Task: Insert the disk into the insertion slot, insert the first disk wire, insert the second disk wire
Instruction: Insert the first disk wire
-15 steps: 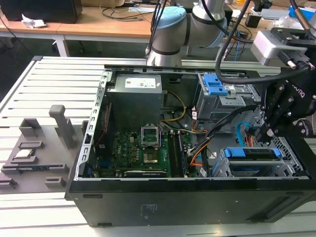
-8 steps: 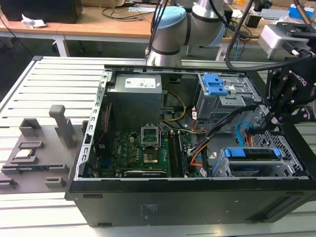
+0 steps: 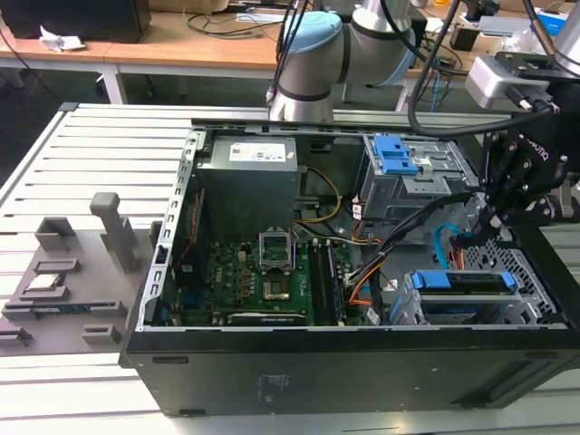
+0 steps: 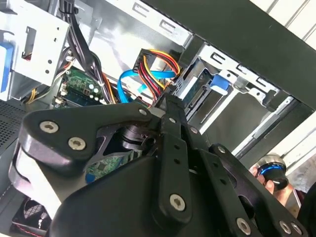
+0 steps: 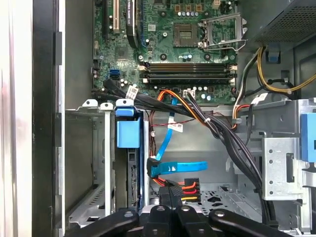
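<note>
The disk [image 3: 464,281] lies inside the insertion slot [image 3: 410,306], its blue carrier [image 5: 128,132] facing outward. A flat blue disk wire [image 5: 178,168] ends in a connector resting against the disk's rear edge [image 5: 134,182]. My gripper [image 3: 490,222] hangs just behind the slot, on the exterior view's right. In both wrist views my gripper [image 5: 169,201] is shut on the black plug [image 5: 174,189] of a second disk wire with red, orange and yellow strands [image 4: 154,61]. The plug sits a short way from the disk's rear edge [image 4: 195,91].
A taller grey cage with blue tabs [image 3: 405,168] stands beyond the slot. A thick black cable bundle [image 5: 224,136] runs past it beside the motherboard [image 3: 263,272]. The power supply [image 3: 249,181] fills the far corner. Grey fixtures [image 3: 68,272] rest on the slatted table.
</note>
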Available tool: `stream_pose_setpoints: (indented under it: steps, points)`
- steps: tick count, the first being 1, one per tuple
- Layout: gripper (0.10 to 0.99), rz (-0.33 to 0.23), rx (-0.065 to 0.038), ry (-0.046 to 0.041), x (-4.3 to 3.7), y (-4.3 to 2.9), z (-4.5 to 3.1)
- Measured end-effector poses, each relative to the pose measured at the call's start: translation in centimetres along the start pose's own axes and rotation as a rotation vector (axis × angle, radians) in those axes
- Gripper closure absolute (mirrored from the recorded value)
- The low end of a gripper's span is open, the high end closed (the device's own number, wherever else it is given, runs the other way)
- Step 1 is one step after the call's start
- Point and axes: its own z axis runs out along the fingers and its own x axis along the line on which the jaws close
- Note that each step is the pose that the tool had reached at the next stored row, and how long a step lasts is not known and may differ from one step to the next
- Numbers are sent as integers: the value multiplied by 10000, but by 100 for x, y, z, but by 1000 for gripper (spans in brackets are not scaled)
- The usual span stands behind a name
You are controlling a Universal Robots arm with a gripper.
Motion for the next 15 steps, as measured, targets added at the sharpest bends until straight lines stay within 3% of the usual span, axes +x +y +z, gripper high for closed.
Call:
stream_pose_setpoints:
  steps: [1,2,5,7,12,15]
  points:
    - [918,0,0,5,0,0,0]
    - [918,0,0,9,0,0,-1]
    - [725,0,1,22,-1,0,0]
    - [725,1,2,40,-37,0,25]
    - [725,8,7,204,-46,-3,102]
    - [725,9,8,234,-46,-3,123]
